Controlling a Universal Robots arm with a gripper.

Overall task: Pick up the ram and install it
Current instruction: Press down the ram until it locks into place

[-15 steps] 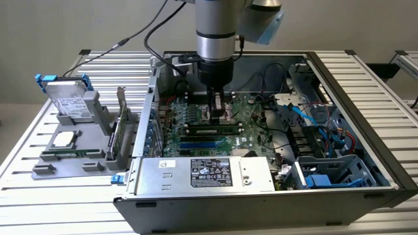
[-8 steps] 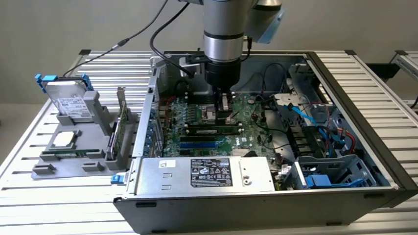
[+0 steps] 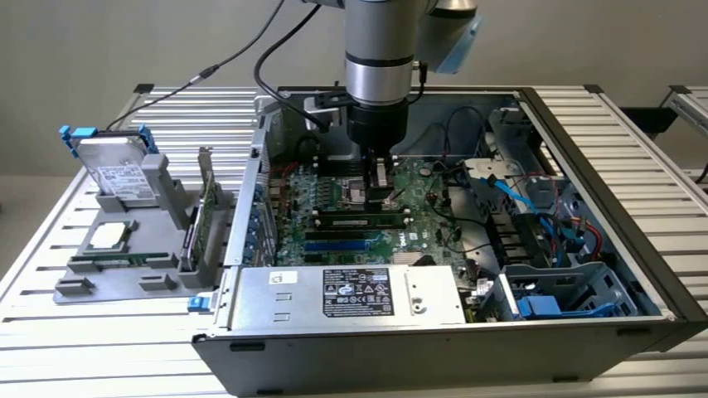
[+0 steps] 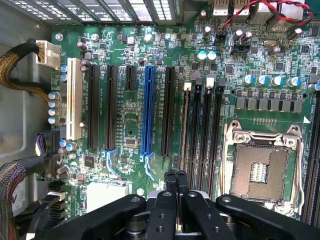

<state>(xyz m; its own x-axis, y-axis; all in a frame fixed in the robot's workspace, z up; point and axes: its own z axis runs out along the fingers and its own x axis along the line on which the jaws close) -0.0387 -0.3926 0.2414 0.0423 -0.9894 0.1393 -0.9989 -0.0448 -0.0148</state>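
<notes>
Green, thin circuit-board ram stick [image 3: 360,220] is being seen seated in a black motherboard slot, just below the black gripper [image 3: 379,184], whose fingers are clenched shut on nothing. Probably light, stiff, fragile; best pinched by its long edges. Blue cables [image 3: 531,199] and the open CPU socket [image 4: 260,172] are crowding nearby.

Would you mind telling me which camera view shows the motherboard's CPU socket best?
The wrist view. There the CPU socket is seen from almost straight above, with its metal frame and contact field in plain sight. In the exterior view it sits partly hidden behind the hand, with its left part showing.
</notes>
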